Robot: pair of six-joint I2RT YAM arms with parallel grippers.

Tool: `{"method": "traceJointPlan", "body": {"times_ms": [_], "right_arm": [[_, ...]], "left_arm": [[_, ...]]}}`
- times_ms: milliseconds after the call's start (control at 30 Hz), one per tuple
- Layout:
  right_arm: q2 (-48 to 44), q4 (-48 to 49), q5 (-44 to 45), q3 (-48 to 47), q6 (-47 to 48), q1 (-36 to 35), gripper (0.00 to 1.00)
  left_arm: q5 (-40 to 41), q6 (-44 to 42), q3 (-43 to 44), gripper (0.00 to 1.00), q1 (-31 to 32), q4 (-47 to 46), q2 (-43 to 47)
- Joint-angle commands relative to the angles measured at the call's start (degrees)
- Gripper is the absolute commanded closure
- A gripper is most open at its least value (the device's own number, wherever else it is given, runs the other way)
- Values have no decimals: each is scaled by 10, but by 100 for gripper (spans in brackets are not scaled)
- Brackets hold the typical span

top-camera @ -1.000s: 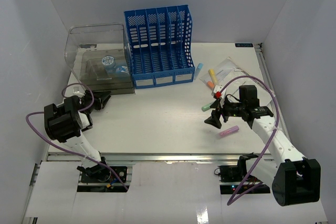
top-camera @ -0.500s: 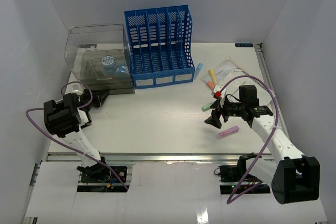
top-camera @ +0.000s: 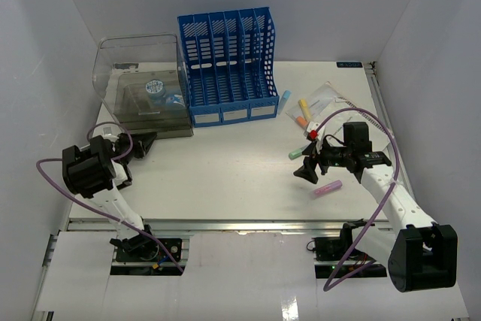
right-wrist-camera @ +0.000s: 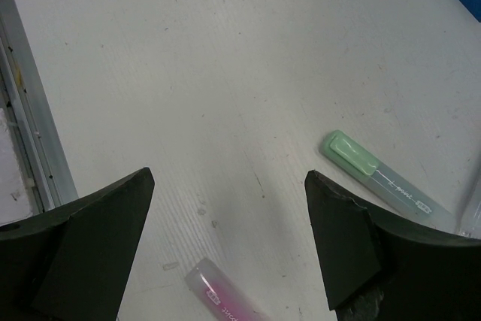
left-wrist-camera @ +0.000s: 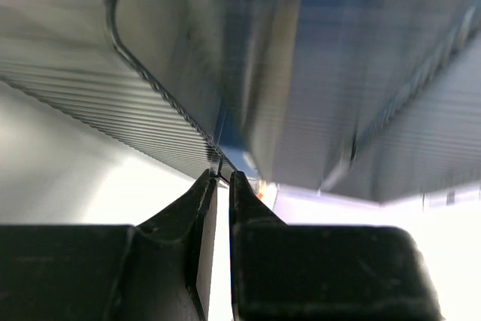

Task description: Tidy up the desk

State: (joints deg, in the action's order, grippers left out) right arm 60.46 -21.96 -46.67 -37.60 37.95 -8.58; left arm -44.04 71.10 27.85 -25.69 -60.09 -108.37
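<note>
The white desk carries loose highlighters on its right side. My right gripper is open and empty, just above the desk. A pink highlighter lies below and between its jaws in the right wrist view. A green highlighter lies by the right finger. My left gripper is shut to a thin slit. Its tips are at the lower front rim of the clear plastic box. It pinches the rim.
A blue slotted file rack stands at the back beside the clear box. Blue, yellow and orange highlighters and a clear plastic bag lie at the back right. A metal rail edges the desk.
</note>
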Motion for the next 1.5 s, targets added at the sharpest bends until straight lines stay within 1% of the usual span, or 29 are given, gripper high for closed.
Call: {"method": "traceJointPlan", "body": {"times_ms": [0, 133, 267, 333, 367, 400, 433, 467, 533, 567, 600, 633, 667, 700, 767, 800, 833, 900, 933, 967, 1033, 1067, 1133, 1267, 1467], "right_arm": [[-12, 6, -9, 4, 9, 6, 12], [-19, 5, -7, 4, 9, 7, 12], [-21, 6, -10, 5, 8, 8, 12], [-19, 5, -12, 5, 10, 8, 12], [-18, 4, -13, 5, 11, 8, 12], [-17, 3, -13, 6, 13, 8, 12], [-16, 0, -13, 6, 17, 8, 11], [-14, -2, -13, 6, 21, 8, 11], [-10, -10, -16, 6, 38, 8, 6], [-9, -13, -20, 8, 53, 7, 3], [-6, -17, -24, 9, 67, 6, 3], [-4, -23, -29, 8, 93, 5, 6], [0, -34, -33, 4, 145, 2, 10], [6, -51, -33, -6, 198, 0, 10], [28, -113, -20, -24, 349, 0, 10], [43, -148, -12, -39, 406, 0, 10], [72, -206, 0, -68, 464, 0, 10], [124, -276, 47, -112, 598, -1, 10], [152, -300, 73, -136, 633, -1, 10], [183, -321, 93, -162, 648, -1, 10], [251, -326, 130, -211, 644, -1, 9], [267, -321, 149, -235, 643, -1, 7], [293, -303, 161, -260, 633, -1, 6], [343, -287, 162, -304, 608, -3, 3], [418, -275, 182, -340, 588, -5, 0]], "left_arm": [[-16, -12, -74, 96, -17, -19, 56], [-31, -19, -133, 97, -48, 0, 111], [-38, -55, -182, 95, -59, 63, 191], [-34, -72, -190, 86, -59, 101, 215], [-32, -85, -190, 76, -60, 129, 228], [-31, -98, -187, 63, -60, 159, 243], [-31, -108, -181, 54, -61, 180, 254], [-31, -116, -173, 48, -61, 200, 262], [-33, -140, -148, 37, -61, 246, 291], [-36, -147, -133, 34, -61, 271, 305], [-37, -161, -120, 31, -61, 295, 317], [-34, -183, -104, 29, -62, 328, 329], [-28, -206, -80, 29, -62, 383, 348], [-19, -233, -64, 28, -62, 419, 381], [4, -290, -34, 24, -62, 494, 419], [11, -313, -27, 23, -62, 516, 441], [16, -344, -22, 21, -62, 539, 477], [22, -377, -21, 19, -62, 586, 524], [22, -385, -27, 16, -62, 605, 547], [20, -391, -33, 14, -62, 619, 571], [7, -387, -44, 12, -61, 622, 621], [2, -378, -45, 9, -61, 624, 646], [-11, -372, -45, 7, -61, 630, 659], [-40, -365, -43, 7, -60, 628, 647], [-45, -355, -40, 7, -60, 629, 622]]}}
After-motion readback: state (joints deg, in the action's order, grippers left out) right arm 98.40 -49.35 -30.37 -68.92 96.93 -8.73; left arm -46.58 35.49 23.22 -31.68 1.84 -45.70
